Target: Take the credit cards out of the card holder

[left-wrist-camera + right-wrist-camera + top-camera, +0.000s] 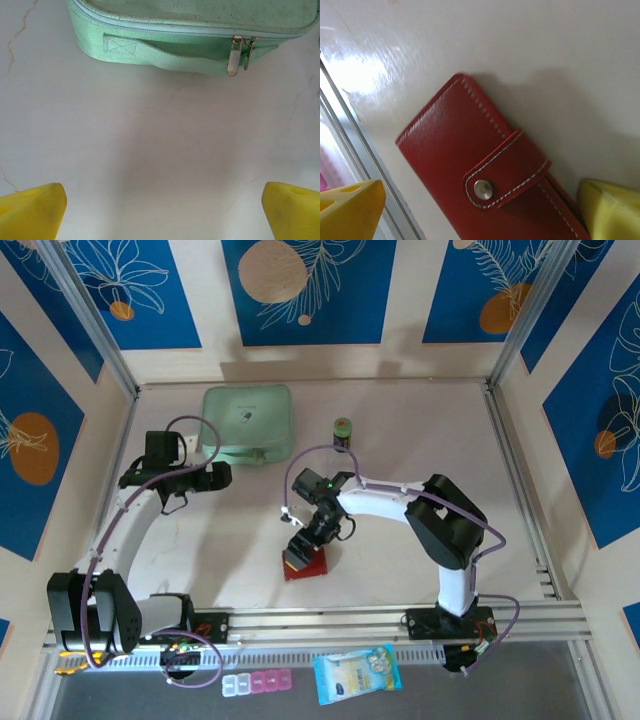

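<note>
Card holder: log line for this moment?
card holder: snapped shut, on table | right gripper: open, above it | left gripper: open, facing green case

Card holder [450, 150] cut by lower edge; inside hidden.

A pale surface [420, 440] carries a mint-green zip case [247, 423], a small green-capped bottle [343, 430] and a closed red card holder [308, 567].

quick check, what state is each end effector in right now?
Left end effector: open, empty, facing the green case.
Right end effector: open, over the snapped-shut red wallet, not gripping it.
</note>
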Robot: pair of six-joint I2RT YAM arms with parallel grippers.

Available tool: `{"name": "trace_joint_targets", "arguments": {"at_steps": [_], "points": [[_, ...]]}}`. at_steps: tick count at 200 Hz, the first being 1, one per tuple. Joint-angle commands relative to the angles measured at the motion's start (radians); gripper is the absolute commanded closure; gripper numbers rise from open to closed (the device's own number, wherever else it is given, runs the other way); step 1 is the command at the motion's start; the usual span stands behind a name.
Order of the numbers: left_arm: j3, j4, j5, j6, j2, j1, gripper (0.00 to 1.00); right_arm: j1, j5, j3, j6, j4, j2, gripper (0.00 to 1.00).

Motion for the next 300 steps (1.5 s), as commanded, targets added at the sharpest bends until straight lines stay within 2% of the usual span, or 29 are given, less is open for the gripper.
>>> {"name": "trace_joint_targets", "arguments": {"at_steps": [1, 26, 61, 84, 195, 256, 300], "points": [[0.010, -0.020, 0.005, 0.011, -0.007, -0.008, 0.00, 0.052, 0.065, -0.034, 0.023, -0.072, -0.036, 0.01], [0.008, -0.018, 0.006, 0.012, -0.007, -0.007, 0.00, 0.120, 0.158, -0.030, 0.027, -0.105, -0.046, 0.01], [0.010, -0.019, 0.009, 0.014, -0.002, -0.008, 0.00, 0.220, 0.348, 0.002, 0.016, -0.124, -0.046, 0.01], [0.011, -0.020, 0.011, 0.013, 0.001, -0.008, 0.00, 0.252, 0.431, 0.028, -0.005, -0.115, -0.033, 0.01], [0.009, -0.021, 0.008, 0.015, 0.002, -0.007, 0.00, 0.259, 0.420, 0.114, -0.017, -0.123, 0.059, 0.00], [0.010, -0.020, 0.011, 0.014, 0.007, -0.008, 0.00, 0.249, 0.400, 0.115, 0.001, -0.123, 0.042, 0.14], [0.010, -0.020, 0.010, 0.014, 0.009, -0.008, 0.00, 0.204, 0.375, 0.095, 0.055, -0.116, -0.007, 0.17]]}}
